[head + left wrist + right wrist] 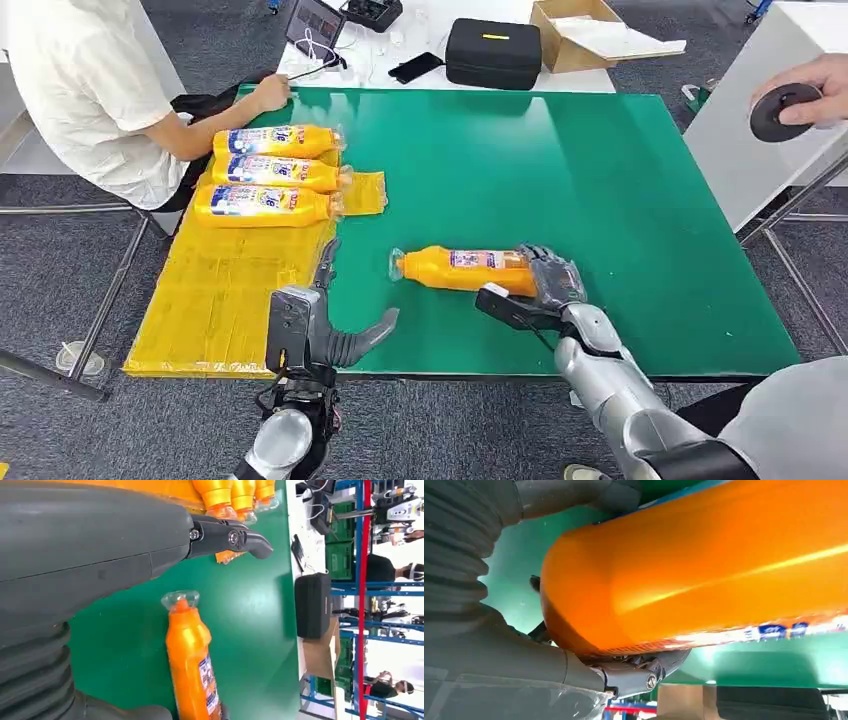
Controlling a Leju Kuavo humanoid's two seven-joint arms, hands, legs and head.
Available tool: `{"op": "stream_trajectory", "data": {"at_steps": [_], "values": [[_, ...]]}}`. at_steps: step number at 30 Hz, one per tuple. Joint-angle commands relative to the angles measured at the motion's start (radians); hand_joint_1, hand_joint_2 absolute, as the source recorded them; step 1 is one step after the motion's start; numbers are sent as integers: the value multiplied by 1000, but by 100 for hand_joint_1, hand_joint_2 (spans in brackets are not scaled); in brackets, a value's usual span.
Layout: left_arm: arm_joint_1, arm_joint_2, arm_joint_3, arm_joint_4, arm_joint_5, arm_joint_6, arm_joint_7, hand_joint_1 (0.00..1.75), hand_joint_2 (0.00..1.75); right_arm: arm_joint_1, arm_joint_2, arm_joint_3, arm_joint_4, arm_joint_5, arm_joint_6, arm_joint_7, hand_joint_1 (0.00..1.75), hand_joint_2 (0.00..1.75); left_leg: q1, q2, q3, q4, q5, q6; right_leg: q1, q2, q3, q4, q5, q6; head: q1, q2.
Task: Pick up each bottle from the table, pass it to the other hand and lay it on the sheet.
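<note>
Bottle [463, 270], orange with a clear cap, lies on its side on the green tabletop [600, 200], cap end toward the yellow sheet [225, 290], base end inside the right robot hand [540, 285]. That hand is wrapped around the base: dark fingers [550, 265] over the far side, thumb on the near side (the right wrist view shows the orange body a little clear of the palm and a finger curling under it). Whether the bottle is lifted clear of the tabletop cannot be told.

Left robot hand [330, 320] hovers at the near edge of the tabletop, just beside the sheet's right edge, holding nothing, fingers spread, thumb pointing toward the bottle's cap. A gap remains between it and the bottle.

Further out: three more orange bottles [270, 170] lie side by side at the far end of the sheet, caps pointing right, touching or nearly touching one another.

A person in a white shirt [85, 90] sits at the far left corner, one hand on the tabletop's edge. A black case [492, 52] and a cardboard box [580, 35] sit on a white table beyond. Another person's hand [800, 95] at far right holds a dark round object.
</note>
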Motion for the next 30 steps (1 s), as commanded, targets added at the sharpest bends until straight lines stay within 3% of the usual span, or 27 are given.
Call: {"op": "stream_trajectory", "data": {"at_steps": [1,4,7,12,21,30], "values": [[-27,33,-37,34,6,4,-19,0,175,34,28,-85,64,-87,-22,-74,175,175,0,-1,4,-2,0,0,1,-2,4,-1,-1,-2,0,0],[-24,49,-62,17,-6,-13,-43,0,175,36,55,-155,39,-196,-53,-141,175,175,0,0,4,-1,-1,0,0,-1,4,-1,-1,-2,0,0],[-22,52,-75,15,-7,-28,-44,0,175,30,60,-158,31,-196,-76,-139,175,175,0,1,4,-1,-1,0,0,-1,4,-1,-1,-2,0,0],[-2,67,-79,34,46,-114,4,0,175,50,77,-234,5,-320,-73,-189,175,175,0,2,4,-2,-1,0,0,1,4,-1,-1,-2,0,0],[-2,65,-76,53,45,-118,0,0,175,70,82,-248,-17,-357,-89,-227,175,175,0,0,3,-1,-1,1,0,-1,4,0,-1,-2,0,0],[17,34,-4,150,257,-165,26,0,175,152,138,-267,-211,-554,-63,-357,175,175,-1,3,3,-2,-2,1,0,1,3,-1,-1,-2,0,0]]}}
